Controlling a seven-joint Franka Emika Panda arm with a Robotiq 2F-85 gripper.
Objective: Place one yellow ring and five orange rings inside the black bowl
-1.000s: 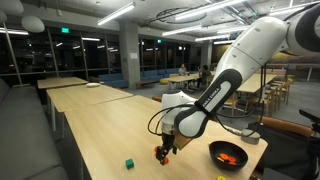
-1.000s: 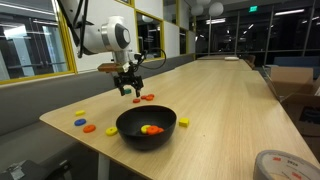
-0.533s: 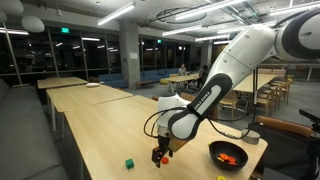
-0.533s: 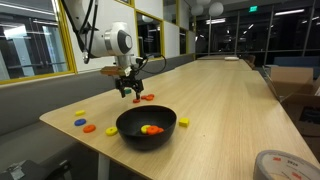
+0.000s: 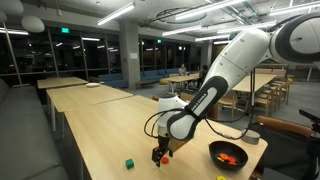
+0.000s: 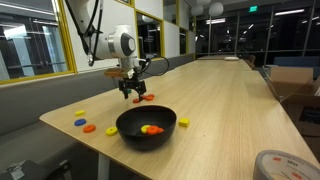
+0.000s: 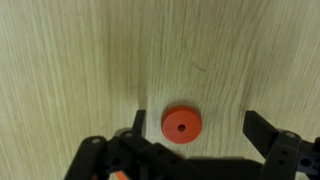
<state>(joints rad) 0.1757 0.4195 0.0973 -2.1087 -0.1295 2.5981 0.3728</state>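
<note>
Orange ring (image 7: 181, 124): lying flat on the wooden table (image 7: 80, 50), sitting between the fingers, slightly toward 9 o'clock of their midpoint.
Gripper (image 7: 198, 128): hanging right over the ring, jaws spread wide, gripping nothing.
Axis: the ring being round, no long axis is constraining the approach.
Black bowl (image 6: 146, 143): sitting at 5 o'clock of the gripper in an exterior view, holding orange and yellow pieces.
Hidden: fingertip height above the table; the bowl's count is staying unclear.
</note>
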